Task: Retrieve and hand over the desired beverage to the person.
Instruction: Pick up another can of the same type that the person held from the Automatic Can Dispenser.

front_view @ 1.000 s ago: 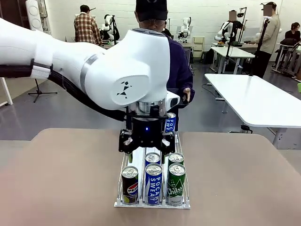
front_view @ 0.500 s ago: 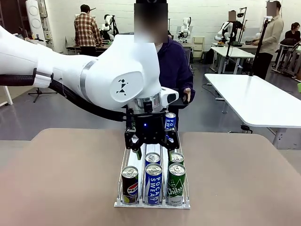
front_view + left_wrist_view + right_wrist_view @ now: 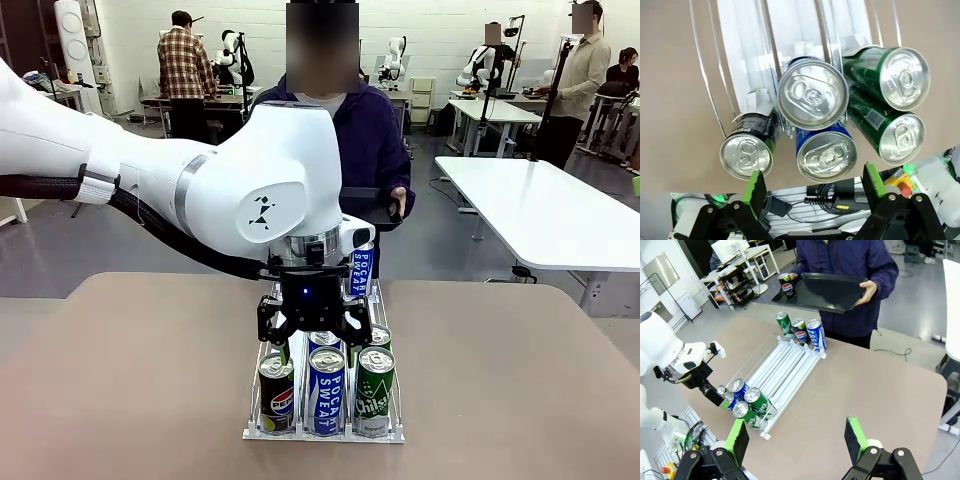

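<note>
Several cans stand in a wire-and-white rack on the tan table. In the front row are a Pepsi can, a Pocari Sweat can and a Chilsung can. More cans stand behind them. My left gripper hangs open just above the middle lane's front cans. In the left wrist view its green pads flank the blue Pocari tops. My right gripper is open and empty, high above the table. The person holds a black tray with a Pepsi can on it.
Three more cans stand at the rack's far end, near the person. The table's bare tan surface spreads on both sides of the rack. White tables and other people are in the room behind.
My left gripper has come down. Its jaws stayed open.
</note>
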Robot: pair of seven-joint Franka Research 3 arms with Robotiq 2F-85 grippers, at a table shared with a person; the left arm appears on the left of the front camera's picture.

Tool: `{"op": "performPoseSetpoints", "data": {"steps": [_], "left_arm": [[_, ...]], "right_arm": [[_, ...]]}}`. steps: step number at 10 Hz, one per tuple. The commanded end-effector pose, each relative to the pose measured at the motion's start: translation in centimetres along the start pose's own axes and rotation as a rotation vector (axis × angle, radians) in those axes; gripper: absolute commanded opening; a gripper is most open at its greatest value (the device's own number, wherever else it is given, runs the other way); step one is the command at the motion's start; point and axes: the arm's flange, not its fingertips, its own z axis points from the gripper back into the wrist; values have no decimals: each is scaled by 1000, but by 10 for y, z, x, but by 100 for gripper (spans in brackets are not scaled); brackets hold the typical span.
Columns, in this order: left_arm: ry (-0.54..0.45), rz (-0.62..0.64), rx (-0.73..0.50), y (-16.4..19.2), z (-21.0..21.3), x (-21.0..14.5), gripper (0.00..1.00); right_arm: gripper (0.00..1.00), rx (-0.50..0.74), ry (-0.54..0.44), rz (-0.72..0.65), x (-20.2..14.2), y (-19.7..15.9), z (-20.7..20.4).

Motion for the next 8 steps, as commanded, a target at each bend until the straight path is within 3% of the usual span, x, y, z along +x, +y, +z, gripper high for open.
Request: {"op": "performPoseSetpoints", "data": {"steps": [1,8], "left_arm": [[-29,51,45,-10,0,0,100],[-42,55,58,-16,-8,6,100]], "right_arm": [[100,32,-8,5,1,-1,-3],[100,32,-8,5,1,-1,-3]]}}
